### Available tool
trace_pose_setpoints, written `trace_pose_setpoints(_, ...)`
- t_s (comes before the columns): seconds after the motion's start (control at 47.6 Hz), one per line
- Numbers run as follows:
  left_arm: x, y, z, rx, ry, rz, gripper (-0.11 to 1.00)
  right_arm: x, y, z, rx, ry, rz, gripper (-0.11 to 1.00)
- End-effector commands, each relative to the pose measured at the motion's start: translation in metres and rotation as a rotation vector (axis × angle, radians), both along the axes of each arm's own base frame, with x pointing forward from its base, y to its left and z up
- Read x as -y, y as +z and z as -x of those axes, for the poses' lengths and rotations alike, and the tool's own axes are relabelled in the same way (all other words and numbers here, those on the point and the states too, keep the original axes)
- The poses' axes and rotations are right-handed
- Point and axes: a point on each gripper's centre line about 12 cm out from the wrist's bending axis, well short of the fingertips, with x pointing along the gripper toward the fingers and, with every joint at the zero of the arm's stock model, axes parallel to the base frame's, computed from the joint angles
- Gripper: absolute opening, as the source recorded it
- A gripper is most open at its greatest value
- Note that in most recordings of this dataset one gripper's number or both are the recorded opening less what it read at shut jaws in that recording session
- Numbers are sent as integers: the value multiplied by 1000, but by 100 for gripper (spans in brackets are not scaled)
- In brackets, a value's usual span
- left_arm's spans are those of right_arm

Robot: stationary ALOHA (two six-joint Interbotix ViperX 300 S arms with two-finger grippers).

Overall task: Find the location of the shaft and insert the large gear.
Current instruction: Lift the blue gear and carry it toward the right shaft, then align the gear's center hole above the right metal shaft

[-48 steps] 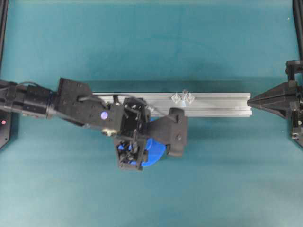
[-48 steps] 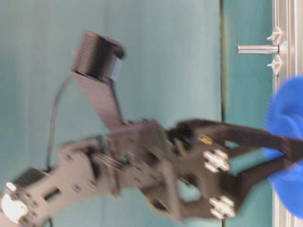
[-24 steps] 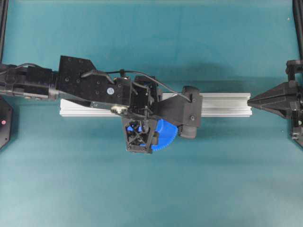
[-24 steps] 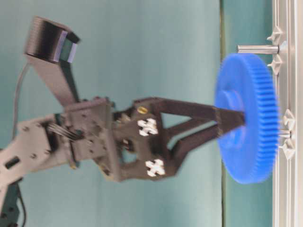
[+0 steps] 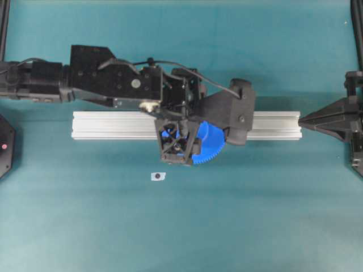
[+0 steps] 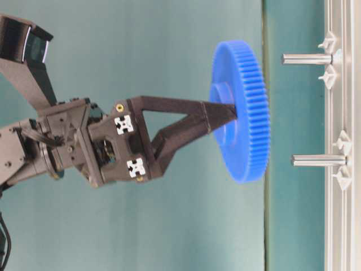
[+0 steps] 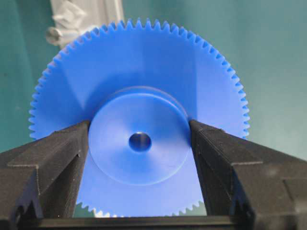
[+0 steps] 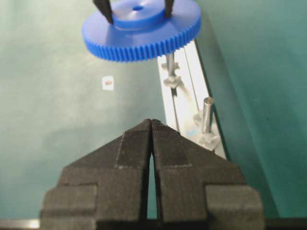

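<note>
My left gripper [image 6: 221, 114] is shut on the raised hub of the large gear [image 6: 241, 84], a bright blue toothed disc held flat above the rail. From the wrist, its fingers [image 7: 67, 153] press both sides of the hub around the centre hole of the gear [image 7: 144, 67]. The shaft [image 6: 318, 160] is the paler upright peg on the rail, with clear pieces at its base. The gear hangs clear of its tip, its hole short of the shaft along the rail. From overhead the arm and gear [image 5: 209, 148] hide the shaft. My right gripper [image 8: 151, 122] is shut and empty at the rail's right end.
The silver rail [image 5: 113, 124] lies across the teal table. A darker-tipped peg [image 6: 307, 58] stands on it closer to my right gripper [image 5: 302, 119]. A small white tag with a dark dot [image 5: 157, 176] lies in front of the rail. Black frame posts [image 5: 4, 22] stand at the back corners.
My left gripper has lifted the gear and carried it right and back, from the table in front of the rail to above the rail. The white tag is uncovered. The right arm is still.
</note>
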Motion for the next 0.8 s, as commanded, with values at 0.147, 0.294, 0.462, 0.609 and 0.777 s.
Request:
trace_pose_setpoints(0.147,-10,26,-15,75,-13,-23,70,0,5,-2,13,-4,-7,0)
trace_pose_setpoints(0.294,-15,27,-22,75,-22,-31,70,1,5,-2,14,-5,-7,0)
trace_pose_setpoints(0.462,-19,24,-32,72,-42,-46,70,0,6,-1,19,-4,-7,0)
trace_pose_setpoints(0.609,-24,21,-40,76,-44,-52,70,0,7,0,25,-4,-8,0)
trace_pose_setpoints(0.777,-30,14,-47,68,-36,-53,70,0,8,0,28,-4,-6,0)
